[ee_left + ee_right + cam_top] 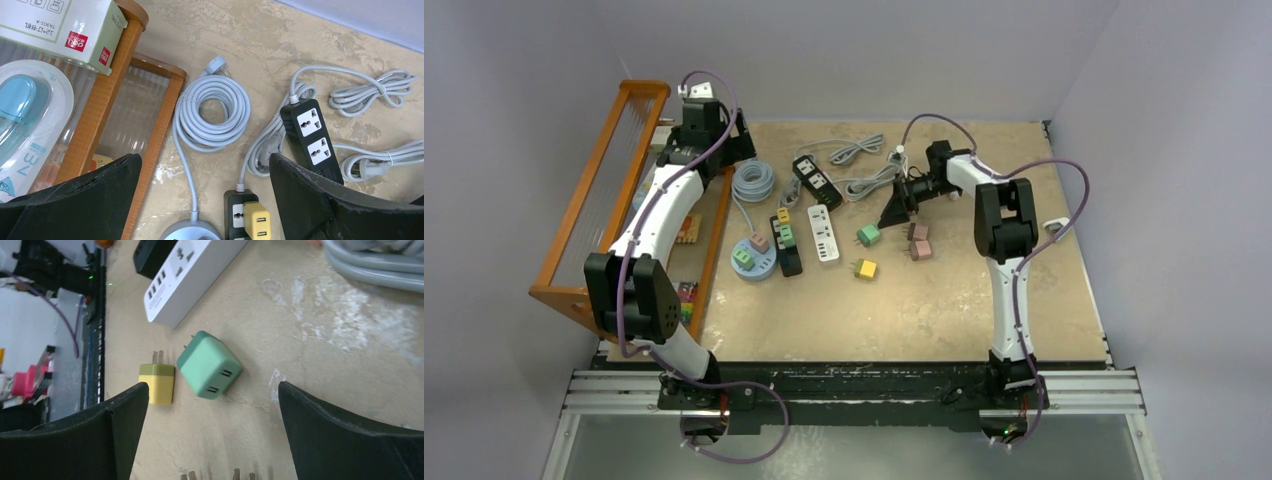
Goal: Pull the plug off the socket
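Black strips [816,182] two, loose plugs [868,235] seemingly four

Colours on your mottled beige tabletop [924,300]
Your right wrist camera shows 1 green cube plug [209,365], 1 yellow flat plug [157,383], 1 white plastic socket strip [190,275].

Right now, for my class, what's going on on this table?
Both end effectors are open and empty. The right end effector is low beside a loose green plug, with a loose yellow plug farther to the front. The left end effector hangs above a coiled grey cable, near a seated yellow plug in a black socket strip.
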Motion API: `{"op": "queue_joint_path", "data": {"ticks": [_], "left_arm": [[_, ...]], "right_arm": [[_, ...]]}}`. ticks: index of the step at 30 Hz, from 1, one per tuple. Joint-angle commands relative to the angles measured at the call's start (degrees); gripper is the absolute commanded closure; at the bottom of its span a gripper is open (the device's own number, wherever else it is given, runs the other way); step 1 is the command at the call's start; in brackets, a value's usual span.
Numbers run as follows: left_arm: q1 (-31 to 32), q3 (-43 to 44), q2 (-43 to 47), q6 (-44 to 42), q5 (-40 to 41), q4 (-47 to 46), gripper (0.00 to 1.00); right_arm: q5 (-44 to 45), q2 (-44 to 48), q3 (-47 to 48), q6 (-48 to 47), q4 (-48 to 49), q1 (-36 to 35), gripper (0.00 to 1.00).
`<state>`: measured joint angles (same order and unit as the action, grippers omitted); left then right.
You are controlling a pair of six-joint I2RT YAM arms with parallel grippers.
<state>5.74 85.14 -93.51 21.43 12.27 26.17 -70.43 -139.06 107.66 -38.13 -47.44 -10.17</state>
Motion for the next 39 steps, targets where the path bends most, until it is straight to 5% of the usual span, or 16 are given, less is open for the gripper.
{"op": "queue_joint_path", "data": {"ticks": [1,5,9,13,15,18,20,22,25,29,39], "left_arm": [[-0.4,-0.2,2.4,-0.4,0.6,-2.8,0.00],[-0.5,-0.2,2.1,-0.4,0.8,-2.8,0.00],[-0.5,-0.4,2.1,-0.4,1.5,-2.9,0.00],[-0.4,-2.1,3.7,-0.2,1.1,-5.3,0.00],[-0.4,-3.3,5.2,-0.3,1.0,-7.1,0.00],[-0.4,-5.2,8.0,-0.2,1.4,-9.4,0.00],[-0.5,-6.7,10.1,0.0,2.3,-10.5,0.00],[-0.5,-9.3,12.7,0.1,3.7,-11.7,0.00],[-0.5,-13.4,16.8,0.7,6.5,-13.0,0.00],[-0.5,-16.7,19.8,1.3,7.7,-12.1,0.00],[-0.6,-23.2,22.2,7.9,4.8,-7.2,0.00]], "right_arm": [[9.1,9.2,-2.0,14.7,15.6,0.0,0.00],[19.4,13.6,-1.4,21.0,21.6,-0.2,0.00],[38.5,23.3,-5.9,24.9,29.9,-2.6,0.00],[62.5,41.3,-21.3,25.7,51.3,-11.2,0.00],[64.2,47.8,-34.3,29.0,70.4,-12.7,0.00],[63.7,46.5,-50.1,46.5,92.7,-11.9,0.00],[55.3,39.9,-40.5,46.6,80.3,-11.6,0.00],[58.9,33.6,-26.7,43.2,64.5,-18.0,0.00],[71.4,33.3,-27.8,37.8,71.9,-28.4,0.00],[62.5,28.2,-22.5,43.4,66.6,-31.5,0.01],[65.9,20.1,-16.9,45.5,56.5,-38.2,0.13]]}}
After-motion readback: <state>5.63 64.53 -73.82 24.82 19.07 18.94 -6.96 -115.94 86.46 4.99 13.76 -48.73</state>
